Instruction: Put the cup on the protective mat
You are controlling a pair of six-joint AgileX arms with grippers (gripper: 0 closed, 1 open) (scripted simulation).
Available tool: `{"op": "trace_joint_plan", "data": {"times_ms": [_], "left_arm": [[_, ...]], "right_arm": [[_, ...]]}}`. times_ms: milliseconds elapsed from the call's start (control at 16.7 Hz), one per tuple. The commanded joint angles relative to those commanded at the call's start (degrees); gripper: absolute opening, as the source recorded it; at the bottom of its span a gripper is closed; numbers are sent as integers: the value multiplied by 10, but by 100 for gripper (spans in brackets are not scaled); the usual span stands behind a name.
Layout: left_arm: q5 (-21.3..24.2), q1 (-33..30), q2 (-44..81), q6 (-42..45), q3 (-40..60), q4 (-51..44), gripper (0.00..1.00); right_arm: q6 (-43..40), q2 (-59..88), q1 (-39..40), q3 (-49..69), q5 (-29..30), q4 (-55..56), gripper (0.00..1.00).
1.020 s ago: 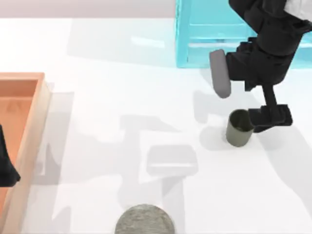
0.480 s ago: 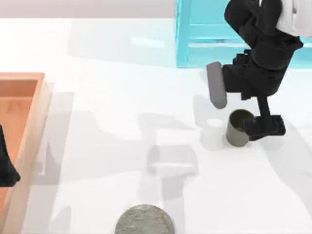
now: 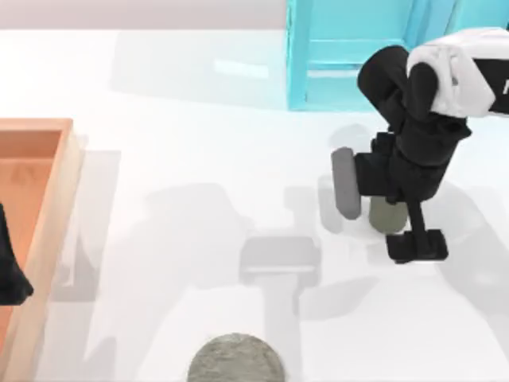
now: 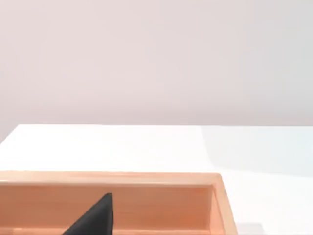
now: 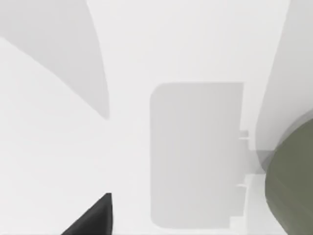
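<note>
The dark olive cup (image 3: pixel 386 216) stands on the white table at the right, mostly covered by my right arm. My right gripper (image 3: pixel 417 245) hangs just in front of and to the right of the cup, open, with nothing between its fingers. In the right wrist view the cup (image 5: pixel 293 181) sits at the picture's edge, well apart from one dark fingertip (image 5: pixel 95 218). The speckled grey protective mat (image 3: pixel 236 360) lies at the front edge, centre-left, bare. My left gripper (image 3: pixel 9 274) is parked over the tray at the far left, open.
An orange wooden tray (image 3: pixel 48 207) runs along the left side; its rim (image 4: pixel 146 178) fills the left wrist view's foreground. A translucent cyan box (image 3: pixel 350 56) stands at the back right, behind my right arm. White table lies between cup and mat.
My right arm has swung forward and leftward, coming over the cup and hiding most of it. The cup has barely shifted. The left arm and the mat are unchanged.
</note>
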State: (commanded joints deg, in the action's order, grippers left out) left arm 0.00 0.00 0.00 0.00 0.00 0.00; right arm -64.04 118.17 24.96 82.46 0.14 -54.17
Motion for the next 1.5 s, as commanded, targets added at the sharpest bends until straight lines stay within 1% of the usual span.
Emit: {"op": "trace_joint_plan", "data": {"times_ms": [180, 960, 1020, 1500], "left_arm": [[0, 0, 0, 0, 0, 0, 100], [0, 0, 0, 0, 0, 0, 100], [0, 0, 0, 0, 0, 0, 100], [0, 0, 0, 0, 0, 0, 100]], "right_arm": [[0, 0, 0, 0, 0, 0, 100], [0, 0, 0, 0, 0, 0, 2], [0, 0, 0, 0, 0, 0, 0], [0, -1, 0, 0, 0, 0, 0]]}}
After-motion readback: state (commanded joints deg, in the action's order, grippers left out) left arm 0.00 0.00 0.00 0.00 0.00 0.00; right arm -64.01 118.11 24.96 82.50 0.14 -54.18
